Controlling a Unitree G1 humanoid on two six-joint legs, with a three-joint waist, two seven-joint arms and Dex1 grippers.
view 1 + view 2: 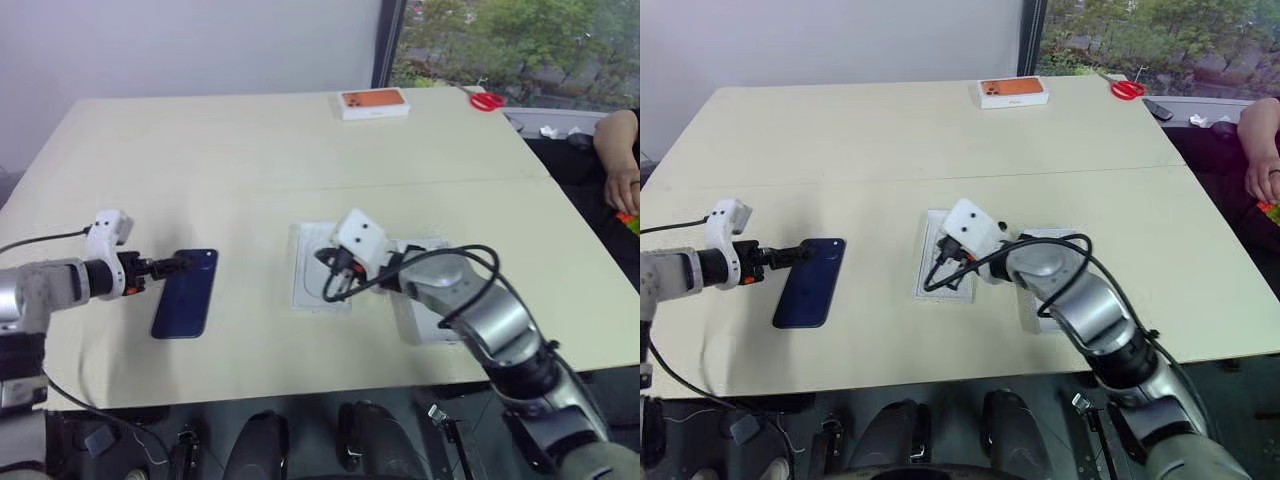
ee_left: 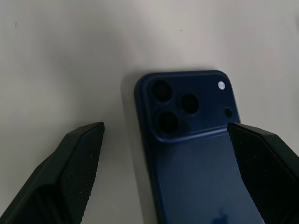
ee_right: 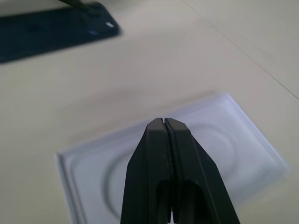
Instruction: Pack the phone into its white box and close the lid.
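Looked like the pick-up step, not yet closed: left gripper (image 2: 166,168) spread wide with the phone (image 1: 186,292) lying face-down on the worktop (image 1: 250,160) between and just ahead of the fingers (image 2: 70,168), camera cluster at the end nearest them, one finger off the phone's edge over bare worktop and the other above the phone's body. No contact that could be told. Next move judged to call for sliding the fingers along both long edges and closing across the slim width — a glossy, flat thing, likely to slip or to resist lifting off the surface. Right gripper (image 3: 166,122) pressed fully shut, holding nothing, moving well above the thin white insert (image 3: 187,154) with its oval recess, which lay flat under the fingertips. Beyond that arm, partly hidden, a white box-like piece (image 1: 425,325) on the worktop — whether tray or lid, and what lay in it, could not be told. Nothing packed yet, lid not on. Well apart from both sets of fingers, at the far edge: an orange-printed box (image 1: 374,103), shut, and red scissors (image 1: 487,101).
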